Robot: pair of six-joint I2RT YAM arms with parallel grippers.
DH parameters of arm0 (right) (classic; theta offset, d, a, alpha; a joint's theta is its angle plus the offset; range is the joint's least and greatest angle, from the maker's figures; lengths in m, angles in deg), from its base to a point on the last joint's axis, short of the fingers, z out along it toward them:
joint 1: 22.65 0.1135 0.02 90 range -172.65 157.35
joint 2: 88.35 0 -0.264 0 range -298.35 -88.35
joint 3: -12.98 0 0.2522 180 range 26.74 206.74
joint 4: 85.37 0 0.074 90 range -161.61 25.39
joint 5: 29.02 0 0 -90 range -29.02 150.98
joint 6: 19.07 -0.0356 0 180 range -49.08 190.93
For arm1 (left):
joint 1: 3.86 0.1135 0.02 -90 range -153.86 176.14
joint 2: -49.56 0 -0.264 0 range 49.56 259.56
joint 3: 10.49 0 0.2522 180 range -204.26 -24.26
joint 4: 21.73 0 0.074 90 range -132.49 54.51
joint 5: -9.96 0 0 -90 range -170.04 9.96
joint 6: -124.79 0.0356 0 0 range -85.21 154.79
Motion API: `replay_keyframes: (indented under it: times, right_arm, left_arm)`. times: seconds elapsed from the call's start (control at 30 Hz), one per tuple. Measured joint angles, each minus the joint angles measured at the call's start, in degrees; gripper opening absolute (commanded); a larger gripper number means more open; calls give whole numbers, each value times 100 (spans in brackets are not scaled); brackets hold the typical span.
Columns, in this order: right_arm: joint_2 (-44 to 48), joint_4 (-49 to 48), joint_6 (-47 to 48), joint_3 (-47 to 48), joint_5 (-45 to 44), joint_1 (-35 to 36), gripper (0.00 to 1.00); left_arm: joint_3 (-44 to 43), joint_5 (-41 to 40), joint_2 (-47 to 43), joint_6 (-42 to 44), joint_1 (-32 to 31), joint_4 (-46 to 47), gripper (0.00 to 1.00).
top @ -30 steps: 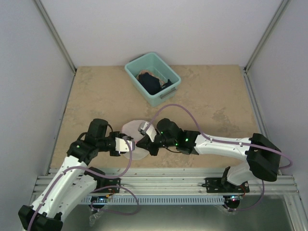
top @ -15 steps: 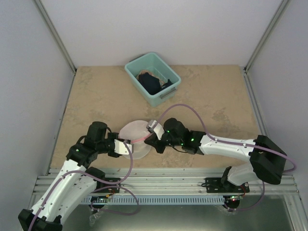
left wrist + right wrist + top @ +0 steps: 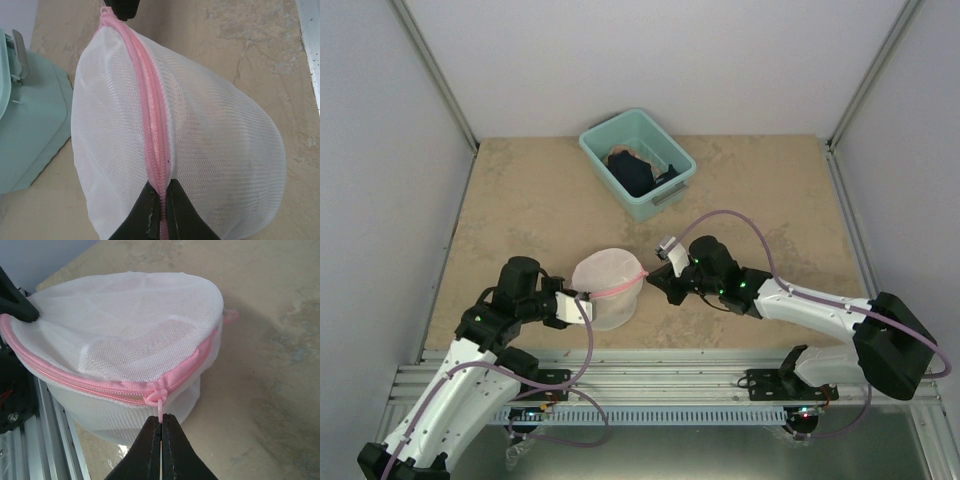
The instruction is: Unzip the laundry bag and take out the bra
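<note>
The laundry bag [image 3: 608, 288] is a round white mesh pouch with a pink zipper band, held up between my grippers. My left gripper [image 3: 582, 303] is shut on the zipper band [image 3: 159, 165] at the bag's left side. My right gripper [image 3: 655, 279] is shut on the pink zipper pull [image 3: 160, 407] at the bag's right side. The zipper [image 3: 90, 385] shows a narrow gap to the left of the slider in the right wrist view. The bra is hidden; only a faint shape shows through the mesh [image 3: 145, 340].
A teal plastic bin [image 3: 638, 163] with dark and pink clothes stands at the back middle; its edge also shows in the left wrist view [image 3: 30, 130]. The metal rail [image 3: 660, 380] runs along the table's near edge.
My right gripper has moved to the right with the zipper pull. My left gripper has closed on the zipper band.
</note>
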State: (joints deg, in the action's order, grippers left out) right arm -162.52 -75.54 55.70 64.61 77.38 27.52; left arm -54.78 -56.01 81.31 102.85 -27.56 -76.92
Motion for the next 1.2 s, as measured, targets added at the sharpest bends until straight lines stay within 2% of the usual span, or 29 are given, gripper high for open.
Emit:
replay_keyframes:
  times: [0.03, 0.07, 0.1, 0.2, 0.3, 0.47, 0.57, 0.67, 0.8, 0.9, 1.2]
  right_arm:
    - [11, -2, 0, 0, 22, 4, 0]
    - [13, 0, 0, 0, 52, 15, 1]
    - [7, 4, -2, 0, 57, 46, 1]
    - [-20, 13, -2, 15, 63, 214, 0]
    - [-83, 17, -7, 122, 83, 487, 1]
    - [-258, 17, 33, 540, 101, 901, 1]
    - [-415, 70, 120, 872, 131, 1113, 1]
    - [-494, 151, 249, 1064, 160, 1268, 0]
    - [-529, 260, 393, 1137, 245, 1357, 1]
    - [-529, 313, 424, 1132, 260, 1366, 0]
    - [-481, 262, 321, 697, 212, 1012, 1]
  left_arm:
    - [7, -11, -7, -46, -2, 2, 39]
    - [7, -15, -11, -52, -2, 7, 54]
    - [4, -2, -17, -96, -4, 7, 61]
    - [-52, 111, 2, -142, -2, -155, 72]
    - [-258, 437, 42, -219, -2, -400, 76]
    - [-439, 1115, 48, -634, -4, -535, 68]
    - [-439, 1292, 52, -883, -15, -496, 60]
    - [-409, 1305, 79, -1064, -61, -341, 46]
    - [-299, 1250, 98, -1132, -79, -151, 17]
    - [-249, 1204, 94, -1064, -79, -116, 1]
    - [-17, 953, -42, -651, -90, -96, 0]
